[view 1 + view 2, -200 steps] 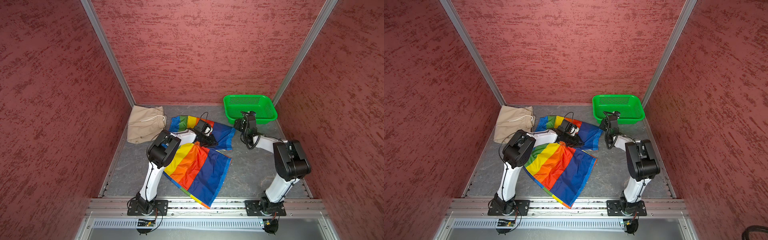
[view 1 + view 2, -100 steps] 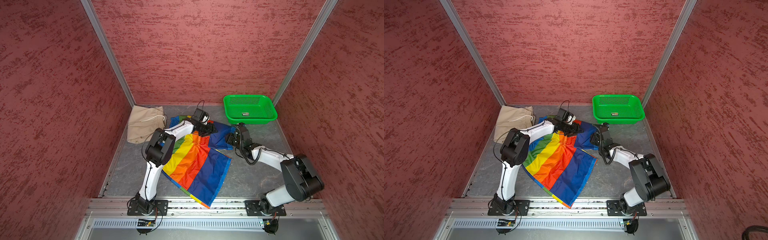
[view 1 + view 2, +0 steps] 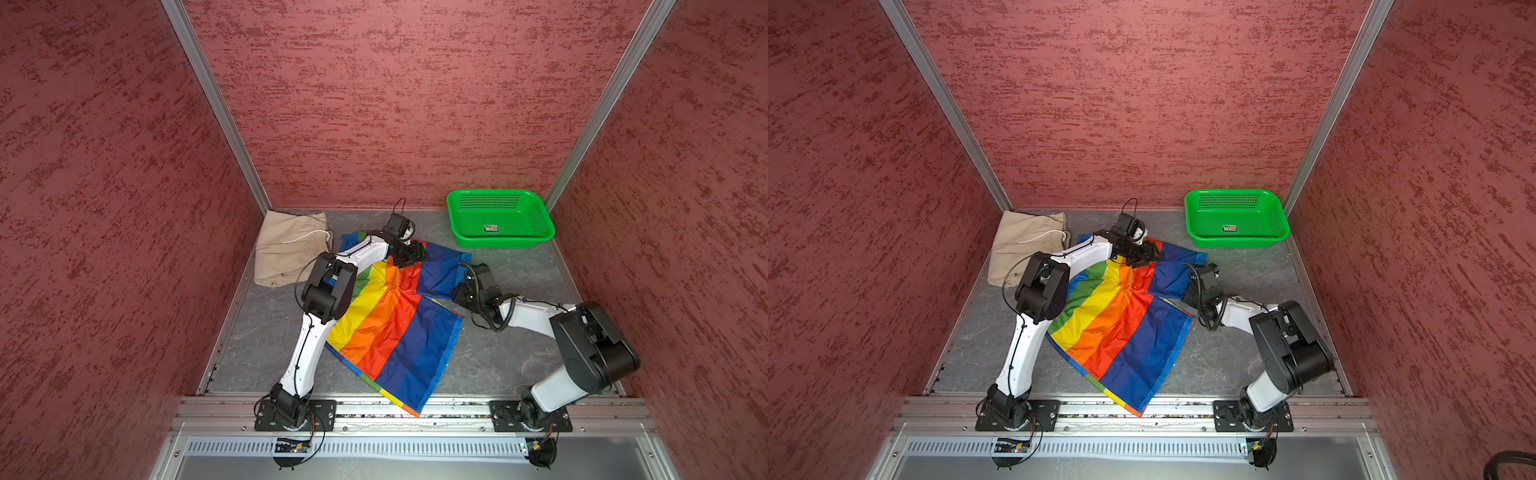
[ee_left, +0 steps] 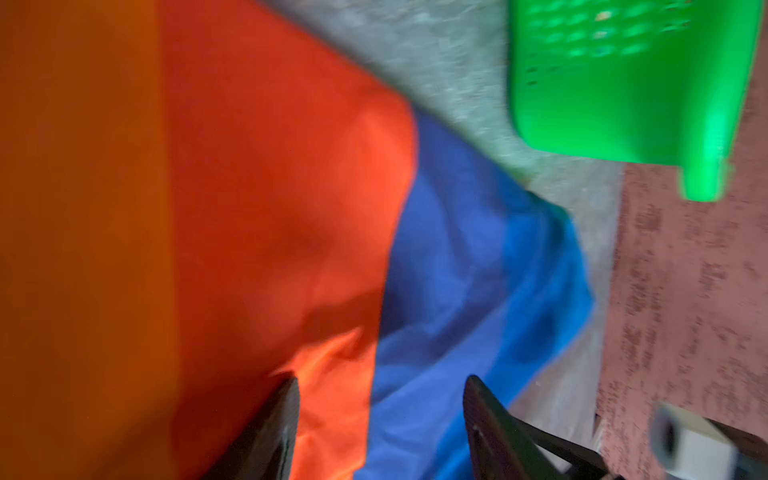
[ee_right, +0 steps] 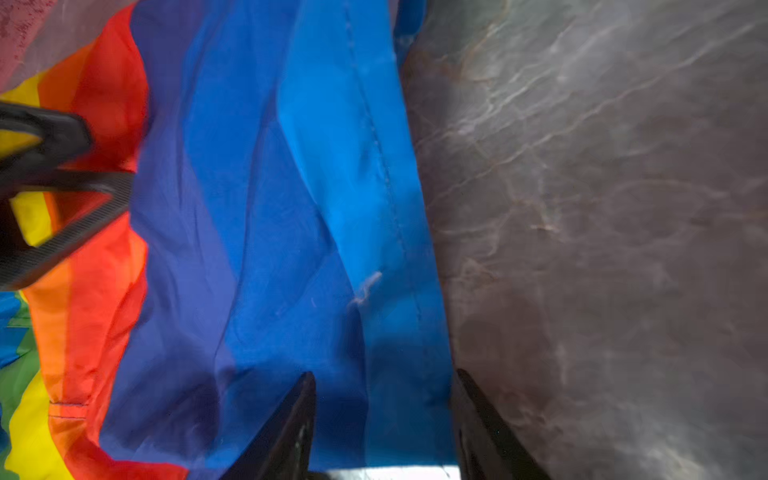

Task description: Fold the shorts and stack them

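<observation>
The rainbow-striped shorts [image 3: 395, 328] [image 3: 1125, 328] lie spread in the middle of the grey floor, their near hem reaching over the front rail. The beige shorts [image 3: 286, 249] [image 3: 1021, 245] lie folded flat in the far left corner with a white drawstring showing. My left gripper [image 3: 417, 251] [image 3: 1152, 251] [image 4: 381, 382] is open just above the red and blue stripes at the far edge of the rainbow pair. My right gripper [image 3: 459, 291] [image 3: 1187, 291] [image 5: 385, 374] is open astride that pair's blue right edge, holding nothing.
A green perforated basket [image 3: 536, 237] [image 3: 1192, 208] [image 4: 623, 104] stands at the far right corner with a small label inside. Red textured walls close in three sides. The metal rail [image 3: 457, 409] runs along the front. Bare grey floor [image 3: 498, 353] lies to the right of the shorts.
My left gripper moved to the far edge of the rainbow shorts and opened, leaving the upper part spread flatter. My right arm swung from beside the basket down to the shorts' blue edge.
</observation>
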Available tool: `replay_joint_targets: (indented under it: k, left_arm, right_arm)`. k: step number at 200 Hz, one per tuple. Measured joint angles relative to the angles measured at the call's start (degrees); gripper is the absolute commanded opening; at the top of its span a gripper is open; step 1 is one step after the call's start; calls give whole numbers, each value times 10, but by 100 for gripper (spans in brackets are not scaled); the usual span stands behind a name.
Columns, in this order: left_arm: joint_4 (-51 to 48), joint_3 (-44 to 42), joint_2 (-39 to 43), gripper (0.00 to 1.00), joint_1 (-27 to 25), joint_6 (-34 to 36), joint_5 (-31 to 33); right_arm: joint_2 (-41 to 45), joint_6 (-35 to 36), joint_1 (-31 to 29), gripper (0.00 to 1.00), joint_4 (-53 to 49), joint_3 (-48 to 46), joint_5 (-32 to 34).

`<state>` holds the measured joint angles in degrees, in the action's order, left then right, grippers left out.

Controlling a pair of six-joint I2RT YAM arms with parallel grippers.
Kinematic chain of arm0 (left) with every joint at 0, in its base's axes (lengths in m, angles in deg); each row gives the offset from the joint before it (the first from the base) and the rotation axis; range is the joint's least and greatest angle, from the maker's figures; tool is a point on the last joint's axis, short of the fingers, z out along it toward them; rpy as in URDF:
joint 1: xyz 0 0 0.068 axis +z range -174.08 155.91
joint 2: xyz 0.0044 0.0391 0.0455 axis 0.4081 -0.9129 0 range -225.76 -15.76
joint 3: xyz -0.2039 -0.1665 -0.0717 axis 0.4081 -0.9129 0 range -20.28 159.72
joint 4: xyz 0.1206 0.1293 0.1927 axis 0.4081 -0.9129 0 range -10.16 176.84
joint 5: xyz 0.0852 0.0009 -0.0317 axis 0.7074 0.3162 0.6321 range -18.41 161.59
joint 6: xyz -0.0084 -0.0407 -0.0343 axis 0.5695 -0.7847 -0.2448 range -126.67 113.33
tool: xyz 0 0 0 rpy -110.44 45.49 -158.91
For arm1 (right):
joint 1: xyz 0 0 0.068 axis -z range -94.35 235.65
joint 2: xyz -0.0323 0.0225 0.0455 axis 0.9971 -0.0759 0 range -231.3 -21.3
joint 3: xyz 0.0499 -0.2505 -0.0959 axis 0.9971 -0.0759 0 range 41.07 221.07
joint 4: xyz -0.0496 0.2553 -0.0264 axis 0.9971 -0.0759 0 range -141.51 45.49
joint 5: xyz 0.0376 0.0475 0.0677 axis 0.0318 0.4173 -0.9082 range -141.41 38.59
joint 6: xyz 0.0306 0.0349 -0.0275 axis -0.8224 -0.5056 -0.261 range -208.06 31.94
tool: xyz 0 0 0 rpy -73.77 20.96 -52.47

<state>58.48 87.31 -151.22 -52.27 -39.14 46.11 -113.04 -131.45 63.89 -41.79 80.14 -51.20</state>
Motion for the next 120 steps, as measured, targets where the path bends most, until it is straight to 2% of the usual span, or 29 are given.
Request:
replay_joint_targets:
  k: [58,73,120]
  left_arm:
    - [-4,2,-2,65,26,13,14]
    - [-3,4,-3,70,28,12,13]
    - [1,4,-3,70,28,9,13]
  right_arm:
    - [0,-8,17,54,-1,0,-5]
    - [10,-8,37,54,2,-11,-16]
    - [16,-8,63,54,10,-19,-58]
